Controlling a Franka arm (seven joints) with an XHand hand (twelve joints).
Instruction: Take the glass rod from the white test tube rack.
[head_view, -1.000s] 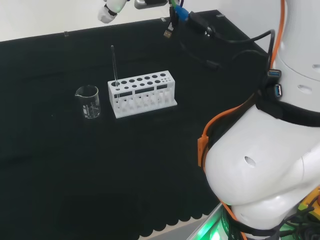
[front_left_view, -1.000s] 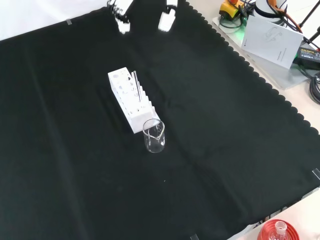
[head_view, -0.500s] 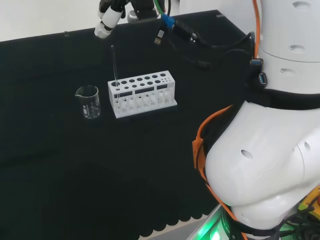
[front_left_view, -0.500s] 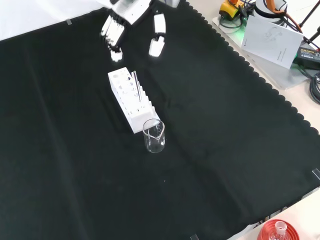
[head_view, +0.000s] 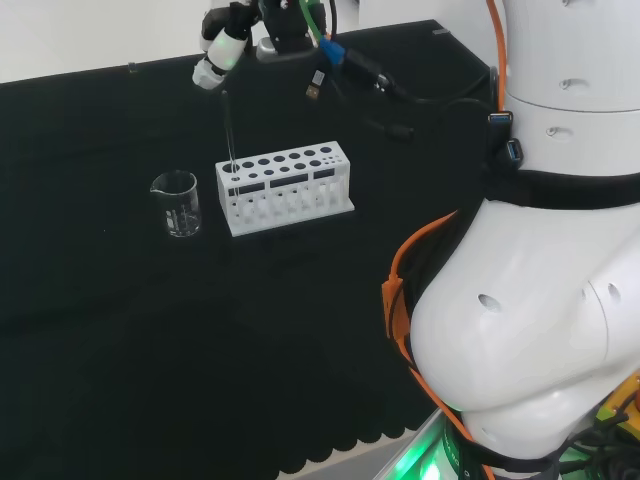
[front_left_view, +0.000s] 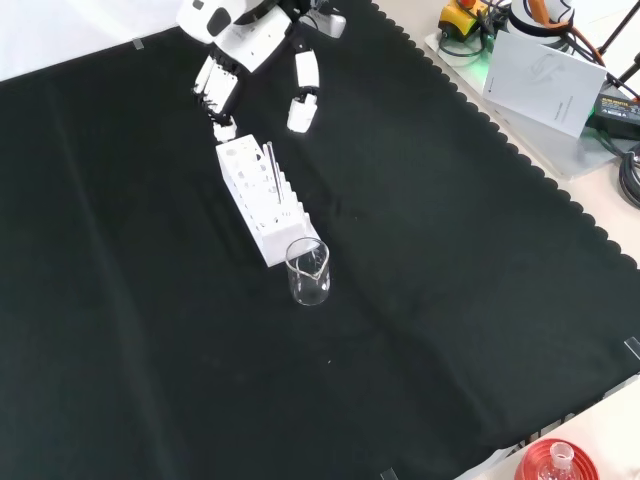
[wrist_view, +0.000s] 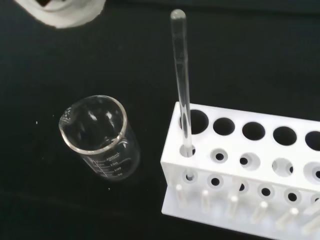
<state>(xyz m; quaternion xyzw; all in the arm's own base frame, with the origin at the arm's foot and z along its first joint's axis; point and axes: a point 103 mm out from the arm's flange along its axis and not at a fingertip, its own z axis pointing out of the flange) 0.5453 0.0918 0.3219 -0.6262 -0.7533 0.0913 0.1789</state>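
Note:
A thin glass rod (head_view: 228, 132) (front_left_view: 270, 172) (wrist_view: 181, 75) stands upright in an end hole of the white test tube rack (head_view: 285, 188) (front_left_view: 262, 200) (wrist_view: 250, 170), at the end nearest the beaker. The hand (head_view: 222, 48) (front_left_view: 250, 45) hovers just above the rod's top, apart from it. Its fingers (front_left_view: 215, 95) and thumb (front_left_view: 300, 95) are spread and relaxed, holding nothing. A blurred white fingertip (wrist_view: 62, 11) shows in the wrist view.
An empty clear glass beaker (head_view: 177, 204) (front_left_view: 308, 272) (wrist_view: 100, 137) stands on the black cloth close beside the rack's rod end. A red ribbed stand with a flask (front_left_view: 556, 462) sits at the cloth's near corner in the front view. Cables (head_view: 380, 75) hang from the wrist.
The hand has come down and moved toward the rack, from the view's edge to just above the rod's top. Rod, rack and beaker have not moved.

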